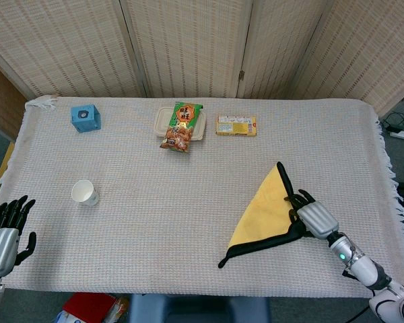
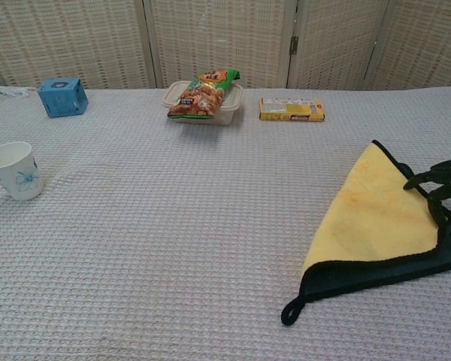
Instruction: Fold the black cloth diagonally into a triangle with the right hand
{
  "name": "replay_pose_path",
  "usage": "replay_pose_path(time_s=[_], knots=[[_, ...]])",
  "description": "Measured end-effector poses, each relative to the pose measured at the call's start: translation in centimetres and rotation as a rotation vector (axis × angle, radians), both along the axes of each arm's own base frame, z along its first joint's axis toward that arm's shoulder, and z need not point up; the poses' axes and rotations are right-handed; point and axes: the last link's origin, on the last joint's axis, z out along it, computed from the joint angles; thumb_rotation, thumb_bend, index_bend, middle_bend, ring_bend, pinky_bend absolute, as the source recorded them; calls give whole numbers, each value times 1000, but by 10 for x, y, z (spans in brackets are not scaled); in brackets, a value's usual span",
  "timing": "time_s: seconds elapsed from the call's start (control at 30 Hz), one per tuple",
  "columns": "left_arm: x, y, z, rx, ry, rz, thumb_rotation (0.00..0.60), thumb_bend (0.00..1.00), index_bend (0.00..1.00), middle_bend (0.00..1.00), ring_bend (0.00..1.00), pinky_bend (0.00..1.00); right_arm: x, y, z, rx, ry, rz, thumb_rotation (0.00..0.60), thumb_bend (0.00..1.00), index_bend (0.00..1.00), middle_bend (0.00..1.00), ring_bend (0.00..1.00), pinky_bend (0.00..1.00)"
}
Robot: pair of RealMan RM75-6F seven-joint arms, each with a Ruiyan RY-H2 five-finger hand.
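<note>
On the tabletop (image 1: 121, 222), the black cloth (image 1: 266, 214) lies folded yellow-side-up, its corner pinched by the right hand (image 1: 314, 219) beside it; uneven release could leave edges misaligned.

Right robot hand (image 1: 314, 217) fingers curled low, left robot hand (image 1: 3, 232) spread, idle

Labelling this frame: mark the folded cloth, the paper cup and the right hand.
folded cloth (image 1: 264, 208), head view, on its yellow upturned face.
paper cup (image 1: 85, 193), head view, on its rim.
right hand (image 1: 314, 217), head view, on the back of the hand.
</note>
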Motion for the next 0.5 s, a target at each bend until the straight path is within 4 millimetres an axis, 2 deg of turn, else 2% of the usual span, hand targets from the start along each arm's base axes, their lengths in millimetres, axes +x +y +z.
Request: replay_pose_path(time_s=[0.37, 0.43, 0.5], knots=[[-1, 2, -4, -10, 4, 7, 600, 639, 0, 67, 0, 0, -13, 15, 8, -6, 6, -20, 600, 496, 563, 137, 104, 0], [-1, 2, -4, -9, 5, 7, 600, 639, 0, 67, 0, 0, -14, 17, 9, -8, 13, -20, 600, 496, 492, 109, 89, 0], [-1, 2, -4, -10, 6, 7, 600, 639, 0, 66, 0, 0, -15, 18, 10, -4, 17, -25, 600, 496, 350, 60, 65, 0]])
